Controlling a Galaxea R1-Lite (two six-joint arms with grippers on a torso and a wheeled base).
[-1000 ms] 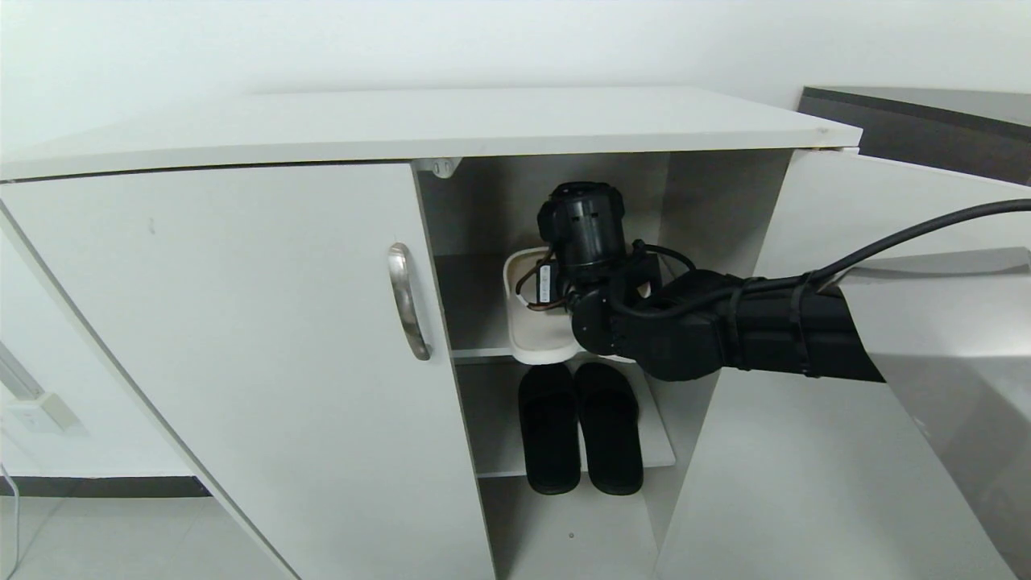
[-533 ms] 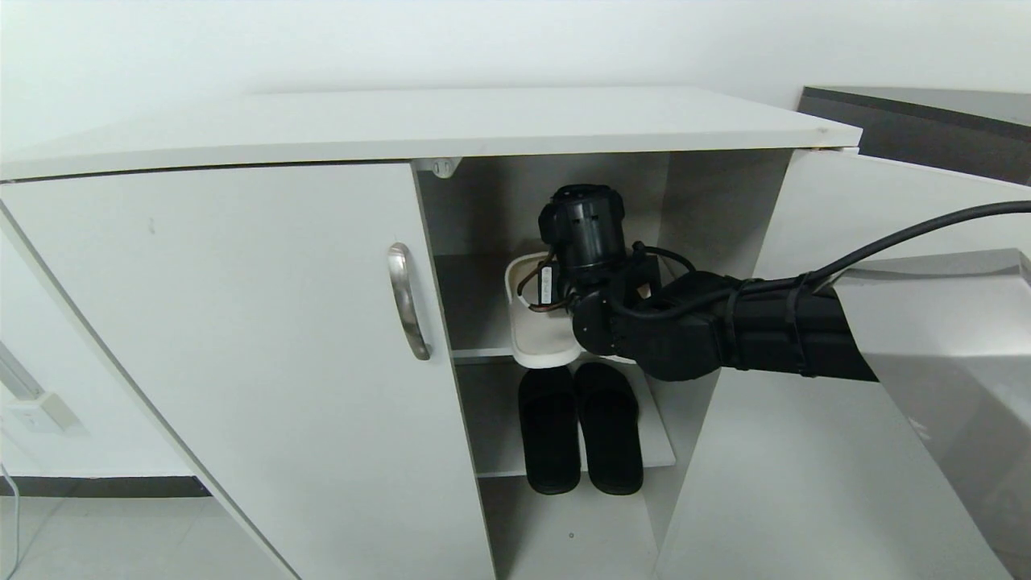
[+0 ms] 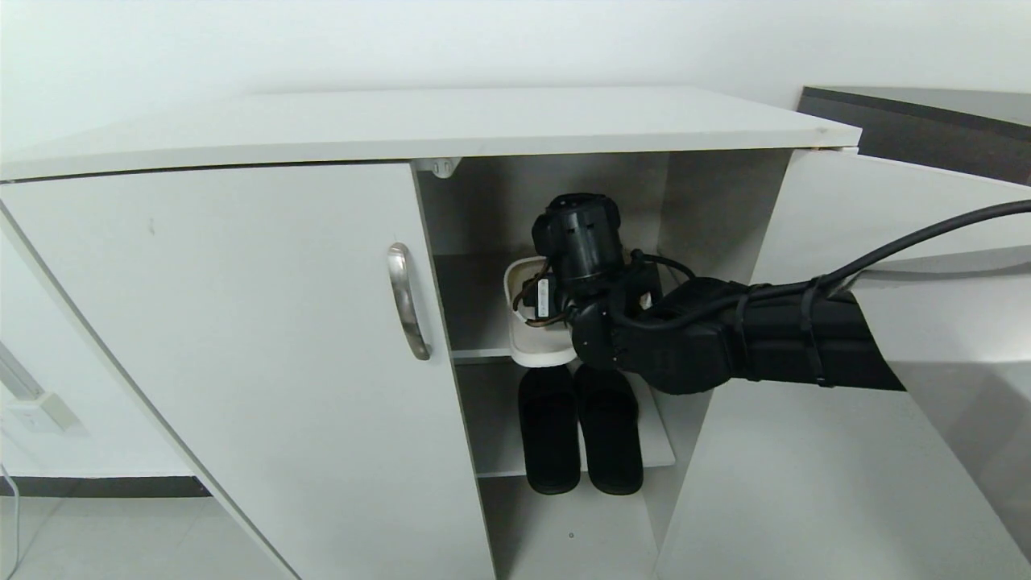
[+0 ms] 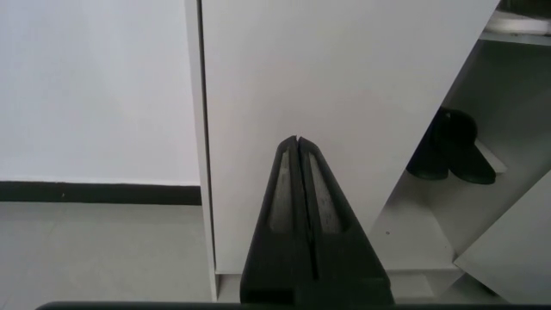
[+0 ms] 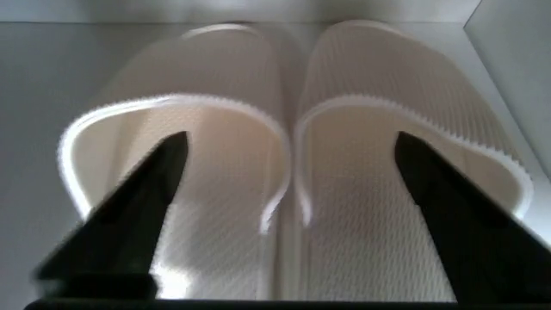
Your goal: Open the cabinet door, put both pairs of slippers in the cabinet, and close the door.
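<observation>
The white cabinet (image 3: 435, 121) has its right door (image 3: 805, 451) swung open and its left door (image 3: 225, 338) closed. A pair of white slippers (image 3: 532, 342) lies on the upper shelf, heels at the shelf's front edge. My right gripper (image 5: 290, 146) is inside the cabinet just above these white slippers (image 5: 215, 198), open, one finger over each slipper, gripping nothing. A pair of black slippers (image 3: 580, 435) lies side by side on the shelf below. My left gripper (image 4: 297, 142) is shut and empty, low in front of the closed left door, with the black slippers (image 4: 452, 146) off to its side.
A metal handle (image 3: 407, 302) is on the closed left door beside the opening. The open right door stands close beside my right arm. A dark grey counter (image 3: 918, 121) is behind the cabinet at the right. Pale floor (image 4: 103, 250) lies in front.
My right arm has shifted slightly down and to the left inside the cabinet. Both pairs of slippers lie where they were.
</observation>
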